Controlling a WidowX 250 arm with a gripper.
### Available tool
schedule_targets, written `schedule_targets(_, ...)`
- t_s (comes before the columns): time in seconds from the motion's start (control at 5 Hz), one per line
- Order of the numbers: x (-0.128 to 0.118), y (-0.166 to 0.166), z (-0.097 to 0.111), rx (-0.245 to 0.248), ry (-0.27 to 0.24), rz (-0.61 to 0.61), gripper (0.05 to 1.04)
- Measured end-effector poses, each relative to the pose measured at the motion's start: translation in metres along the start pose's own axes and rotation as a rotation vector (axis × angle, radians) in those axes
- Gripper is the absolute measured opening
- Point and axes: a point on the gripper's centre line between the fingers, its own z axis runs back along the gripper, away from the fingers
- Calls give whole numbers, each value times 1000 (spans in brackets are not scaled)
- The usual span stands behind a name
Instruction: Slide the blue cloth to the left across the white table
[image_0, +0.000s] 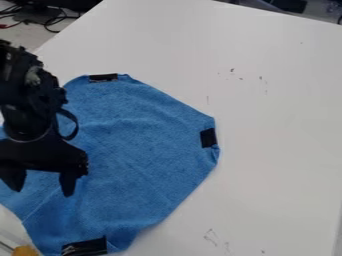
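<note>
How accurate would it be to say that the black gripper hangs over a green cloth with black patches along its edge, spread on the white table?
The cloth is blue, not green, as the camera view shows. The rest holds: the black gripper hangs over it, black patches sit along its edge, and it is spread on the white table.

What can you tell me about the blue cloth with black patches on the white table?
The blue fabric cloth looks soft and finely textured, with black patches along its top, right and bottom edges as pictured. It lies spread out on the white table, uneven in outline, lightly creased. The black two-finger gripper hangs open over its left part; whether they touch, I can't tell.
</note>
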Motion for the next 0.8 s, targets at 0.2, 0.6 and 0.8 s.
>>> schedule_targets(0.2,-2,-23,-8,-105,87,-64,999)
schedule_targets(0.6,-13,-78,-25,-245,222,-152,999)
schedule_targets(0.8,-22,-94,-19,-253,251,-163,999)
